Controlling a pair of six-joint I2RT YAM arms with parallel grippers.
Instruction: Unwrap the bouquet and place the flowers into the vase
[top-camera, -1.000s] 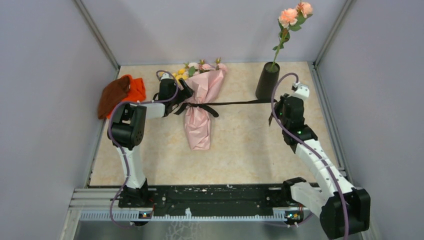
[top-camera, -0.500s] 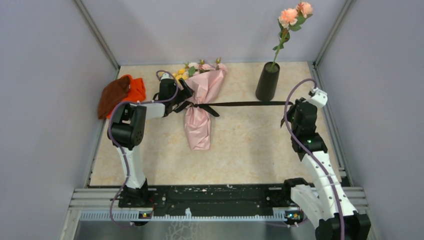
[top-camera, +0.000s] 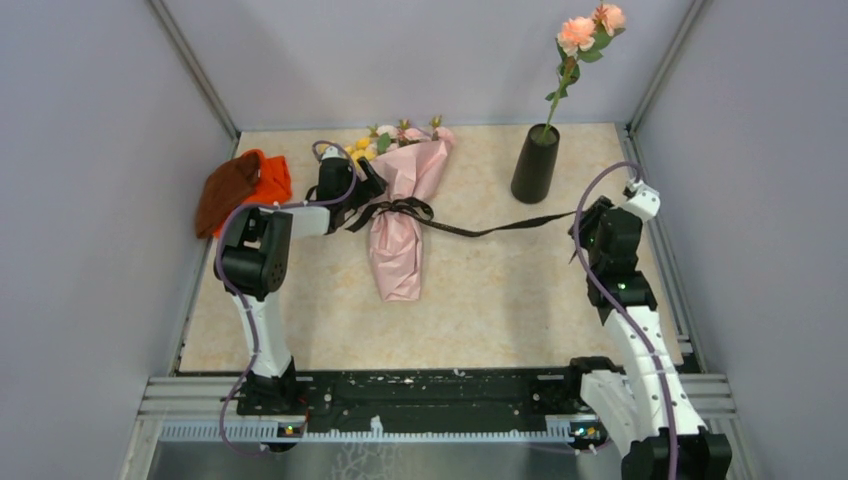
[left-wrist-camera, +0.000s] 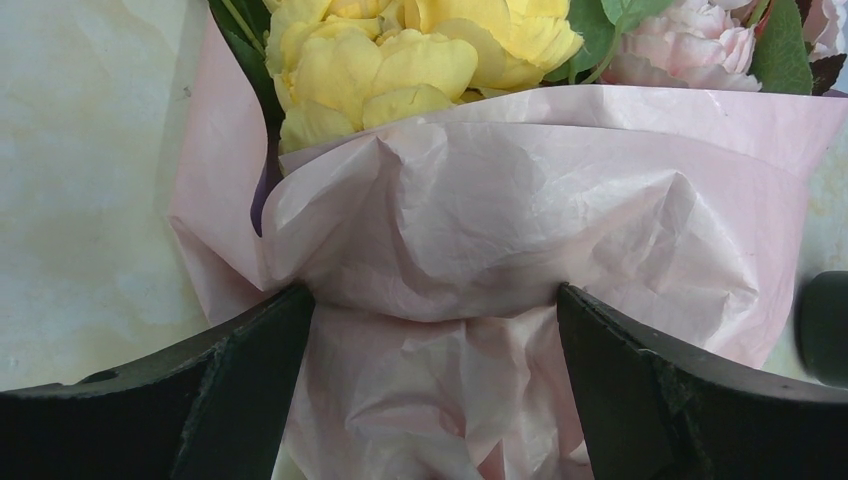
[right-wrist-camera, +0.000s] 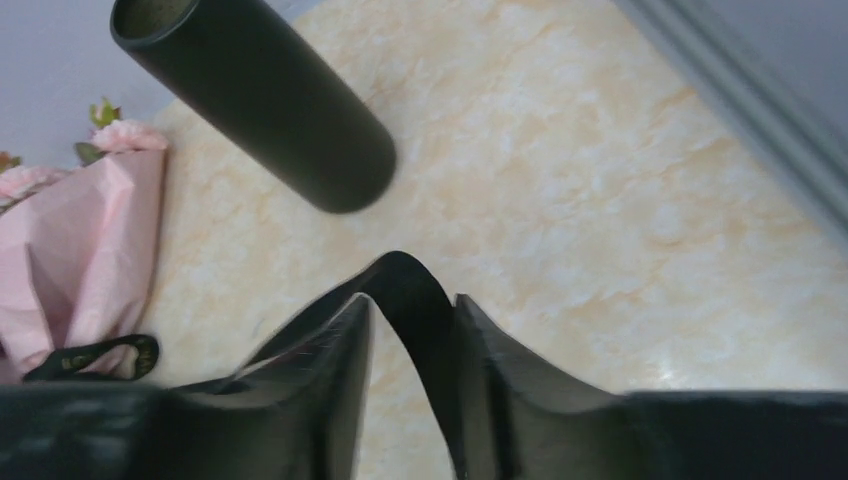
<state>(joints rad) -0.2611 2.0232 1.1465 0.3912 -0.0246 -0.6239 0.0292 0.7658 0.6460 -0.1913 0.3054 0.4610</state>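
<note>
Slack had come into the black ribbon: half a second before it ran taut and straight from the bow to the right hand, and now it sagged onto the tabletop midway. That hand had also shifted slightly nearer and further right.

The bouquet lay on its side left of centre, blooms toward the far wall. The vase stood upright at far right, well apart from it, with one peach stem already in it. The rest of the flowers were in the pink paper.

The left hand was spread as wide as it went, astride the cone just below the blooms. Paper touched both fingers, but I could not tell whether they pressed it or only fenced it.

The right hand's jaws, seen from its wrist, stood a crack apart. The ribbon tail was draped through the gap and looked no longer pinched.

Loops showed at the bow, so the tie seemed only partly undone. Since the right arm was close to the right edge, the better move was probably to take the ribbon again nearer the bow. It should then draw low and level to the right, passing on the near side of the vase, while the left hand kept the cone from sliding.
</note>
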